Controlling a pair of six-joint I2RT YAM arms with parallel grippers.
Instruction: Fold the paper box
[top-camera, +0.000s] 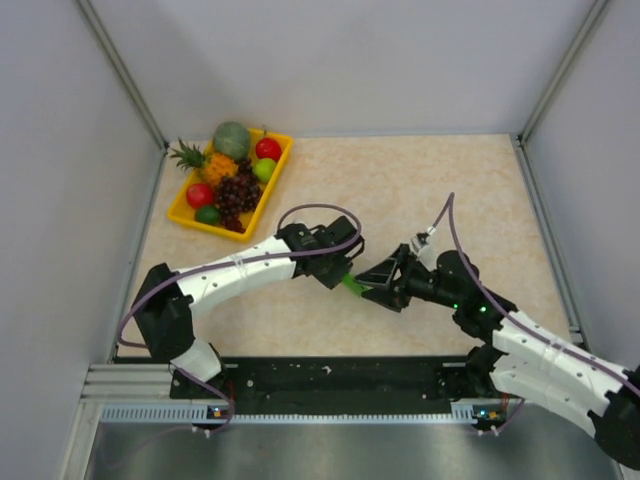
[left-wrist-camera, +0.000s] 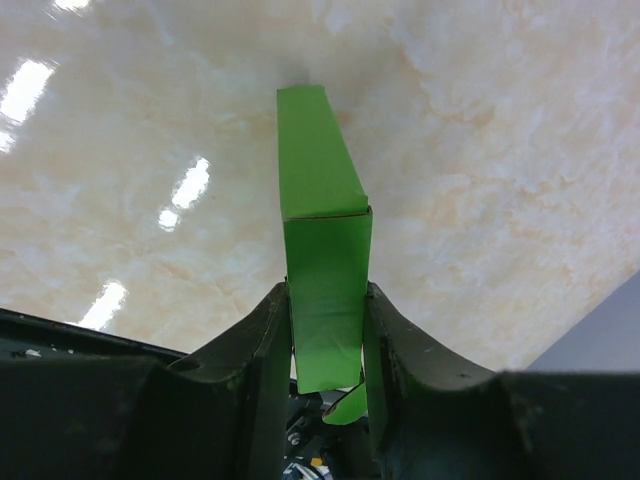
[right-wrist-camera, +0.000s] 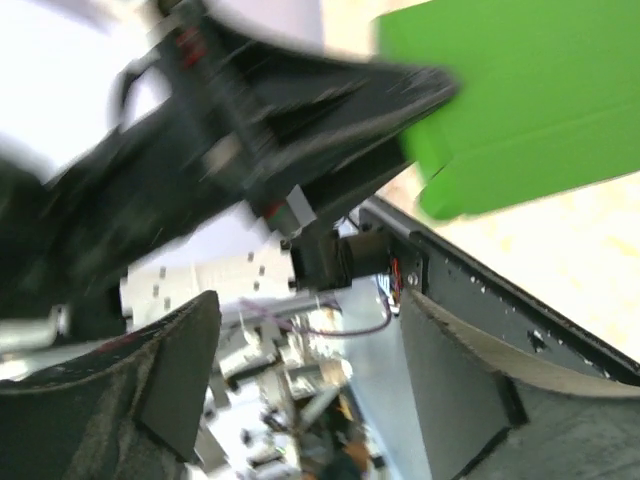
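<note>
Far left and well away from the work sits the yellow fruit tray (top-camera: 182, 212); it plays no part here.

My left pincer (left-wrist-camera: 327, 310) is pinching the paper box (left-wrist-camera: 322, 200) by its lower end, a finger pressed on each flat side. The box reads as a slim green sleeve with one crease across it, poking out past the fingertips over the worktop (left-wrist-camera: 500, 150). It sits about mid-worktop, between the two arms.

My right pincer (right-wrist-camera: 310, 330) is spread wide with nothing in it. It sits just beside the box's free end and I see no contact.

My call: we're mid-fold, the left is holding and the right is lining up. The next move needs the right to close on the free end or a flap and bend it along the crease while the left holds firm. The card is thin, so a hard pinch could crush it.

Hard to make out:
- The box's bottom end is buried between the left fingers, with only a loose green tab showing.
- The right wrist view is blurred and crops the box.
- The top view shows only a green sliver.
- I can't tell whether the box touches the worktop.
</note>
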